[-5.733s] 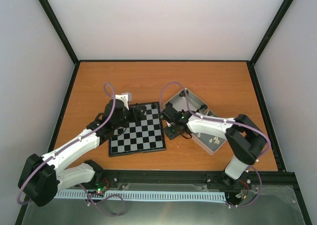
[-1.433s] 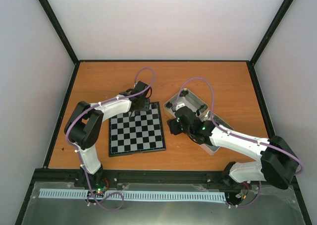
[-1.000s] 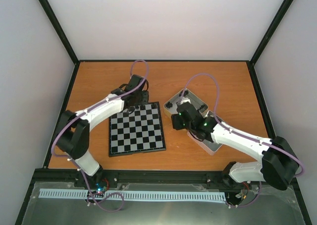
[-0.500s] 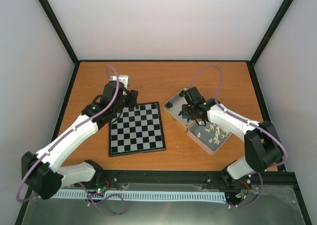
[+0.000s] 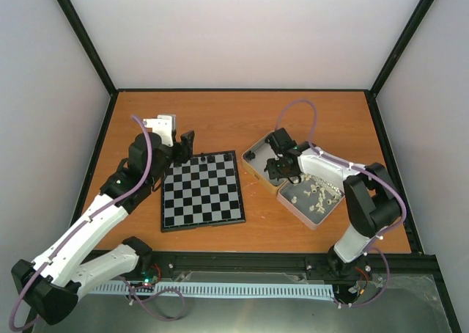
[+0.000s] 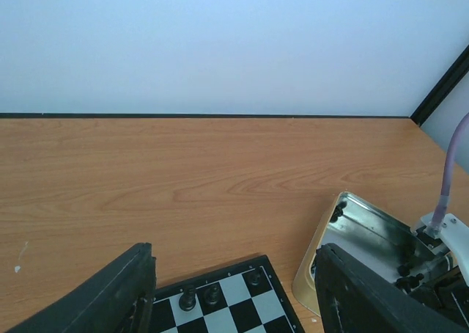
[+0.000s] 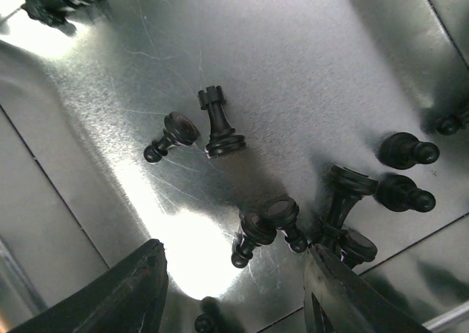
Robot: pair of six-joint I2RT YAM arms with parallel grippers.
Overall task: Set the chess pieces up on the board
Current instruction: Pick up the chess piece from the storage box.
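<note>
Two arms reach over a wooden worktop point(image 5: 242, 116); top view: the left pincer point(image 5: 183, 147) hangs by the far-left corner of the board point(image 5: 203, 197); the right pincer point(image 5: 282, 168) dips into the far tin point(image 5: 262, 144); cream pieces point(image 5: 314, 195) lie in the near tin point(image 5: 293, 210); left wrist view: jaws apart and empty, three black chess pieces point(image 6: 212, 295) on the board's edge row between them; right wrist view: jaws apart, clamping nothing, black pieces scattered on the tin floor.

My board point(image 5: 203, 191) is checked black and silvery-white inside a thin black border. The chess pieces point(image 7: 220, 124) in the shiny silver tin point(image 7: 308, 54) are black; the worktop point(image 5: 242, 113) is orange-brown woodgrain. My arms point(image 5: 95, 219) are white with black joints.
</note>
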